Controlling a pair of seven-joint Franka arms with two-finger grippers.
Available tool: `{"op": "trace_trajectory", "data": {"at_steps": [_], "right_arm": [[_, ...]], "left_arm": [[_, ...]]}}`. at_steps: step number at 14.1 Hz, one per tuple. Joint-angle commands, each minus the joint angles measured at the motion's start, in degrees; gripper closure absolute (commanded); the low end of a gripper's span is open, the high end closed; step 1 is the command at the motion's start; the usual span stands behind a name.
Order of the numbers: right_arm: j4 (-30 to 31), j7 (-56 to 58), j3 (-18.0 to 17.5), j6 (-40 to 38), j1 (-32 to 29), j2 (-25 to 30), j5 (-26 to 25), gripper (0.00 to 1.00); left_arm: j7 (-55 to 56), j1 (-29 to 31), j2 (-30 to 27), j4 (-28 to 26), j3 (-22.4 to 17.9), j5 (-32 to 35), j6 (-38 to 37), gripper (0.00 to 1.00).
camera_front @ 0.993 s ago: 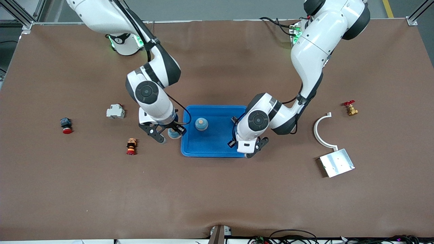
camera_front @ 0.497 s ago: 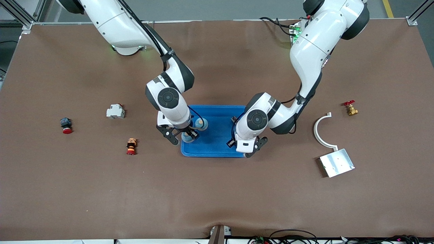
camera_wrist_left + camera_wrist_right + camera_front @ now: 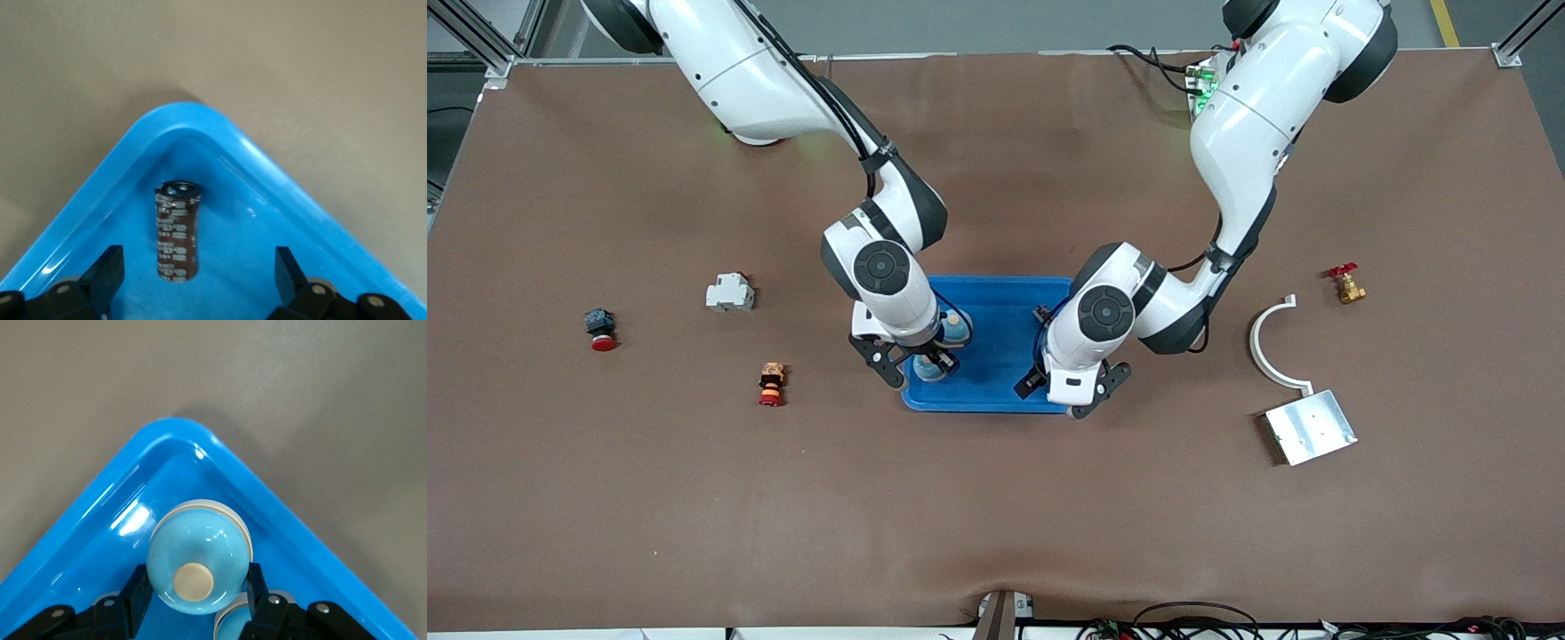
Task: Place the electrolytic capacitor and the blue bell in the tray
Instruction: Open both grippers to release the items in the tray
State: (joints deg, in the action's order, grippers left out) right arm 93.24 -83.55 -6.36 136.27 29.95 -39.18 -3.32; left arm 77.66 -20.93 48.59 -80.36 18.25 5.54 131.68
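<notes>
The blue tray (image 3: 1005,307) lies mid-table. My right gripper (image 3: 919,366) is shut on a light blue bell (image 3: 930,368) with a cream knob, low over the tray's corner toward the right arm's end. The right wrist view shows its fingers (image 3: 132,590) clamping the bell (image 3: 199,563) inside the tray's rim (image 3: 167,430). A second blue bell (image 3: 955,327) stands in the tray beside it. My left gripper (image 3: 1069,391) is open over the tray's other near corner. The left wrist view shows the brown electrolytic capacitor (image 3: 177,230) lying in the tray (image 3: 180,117), free of the open left gripper (image 3: 197,280).
Toward the left arm's end lie a silver metal plate (image 3: 1310,427), a white curved bracket (image 3: 1270,347) and a brass valve with a red handle (image 3: 1344,284). Toward the right arm's end are a white block (image 3: 729,292), a red-and-black button (image 3: 600,329) and an orange-red button (image 3: 771,384).
My right gripper has carried the bell from beside the tray to over the tray's corner. The left gripper has opened wide and hardly moved.
</notes>
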Motion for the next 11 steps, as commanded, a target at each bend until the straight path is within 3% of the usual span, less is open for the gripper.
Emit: {"op": "trace_trajectory", "data": {"at_steps": [1, 7, 11], "right_arm": [[-3.3, -3.2, 0.7, -0.5, 1.9, -2.5, -1.2, 1.00], [-5.4, -5.6, 1.2, -0.2, 3.2, -4.8, -2.7, 1.00], [-5.4, -5.7, 1.3, 0.5, 3.4, -5.4, -2.7, 1.00]], "left_arm": [[1.3, 0.5, -5.5, -0.7, -0.7, -0.2, -6.1, 0.00], [-0.2, 3.3, -12.8, -1.5, -0.7, 0.3, -20.4, 0.00], [-15.0, 9.3, -20.3, -7.8, -0.3, 2.7, -29.0, 0.00]]}}
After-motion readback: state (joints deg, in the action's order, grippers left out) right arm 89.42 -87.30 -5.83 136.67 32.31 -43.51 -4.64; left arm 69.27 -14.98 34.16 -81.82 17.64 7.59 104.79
